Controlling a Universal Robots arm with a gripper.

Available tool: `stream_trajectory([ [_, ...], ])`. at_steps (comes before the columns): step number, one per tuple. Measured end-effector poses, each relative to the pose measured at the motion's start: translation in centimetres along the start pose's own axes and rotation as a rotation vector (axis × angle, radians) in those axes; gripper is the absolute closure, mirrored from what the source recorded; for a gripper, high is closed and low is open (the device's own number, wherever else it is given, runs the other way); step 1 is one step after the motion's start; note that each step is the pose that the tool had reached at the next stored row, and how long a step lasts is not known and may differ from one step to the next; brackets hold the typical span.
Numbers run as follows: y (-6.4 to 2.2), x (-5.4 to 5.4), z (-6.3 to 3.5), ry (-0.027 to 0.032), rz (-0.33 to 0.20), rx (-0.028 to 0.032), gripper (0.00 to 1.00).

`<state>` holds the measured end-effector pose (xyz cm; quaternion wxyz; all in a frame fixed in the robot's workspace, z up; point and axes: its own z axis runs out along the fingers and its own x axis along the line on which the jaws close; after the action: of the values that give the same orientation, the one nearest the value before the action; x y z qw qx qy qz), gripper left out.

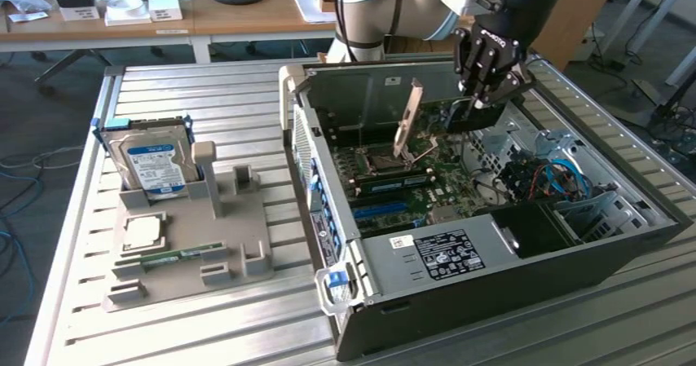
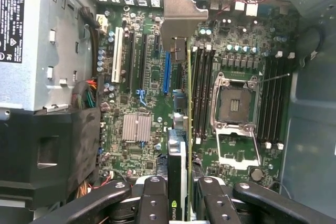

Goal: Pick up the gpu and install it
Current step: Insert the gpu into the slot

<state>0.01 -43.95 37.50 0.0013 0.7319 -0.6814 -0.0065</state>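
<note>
My gripper (image 1: 485,97) hangs inside the open computer case (image 1: 326,211), shut on the gpu (image 1: 471,119), a dark card held upright above the motherboard (image 1: 419,183). The wrist view looks along the gpu (image 2: 178,150) edge-on: a thin green board edge beside a black cooler, with its silver end bracket (image 2: 181,17) pointing at the slotted rear wall. My gripper (image 2: 181,200) clamps it from both sides with black fingers (image 2: 152,198). The card hovers between a blue expansion slot (image 2: 167,72) and the memory slots (image 2: 202,93), next to the bare CPU socket (image 2: 234,103).
A grey fixture tray (image 1: 234,244) on the slatted table at the exterior view's left holds a blue-labelled hard drive (image 1: 152,164), a small chip (image 1: 142,231) and a narrow memory stick (image 1: 174,257). In the case, the power supply (image 1: 446,256) and blue cables (image 1: 555,178) flank the board.
</note>
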Motion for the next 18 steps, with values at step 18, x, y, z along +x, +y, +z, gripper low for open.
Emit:
stream_trajectory([
  [18,0.12,0.0,1.37,0.0004,0.000,0.0058,0.73],
])
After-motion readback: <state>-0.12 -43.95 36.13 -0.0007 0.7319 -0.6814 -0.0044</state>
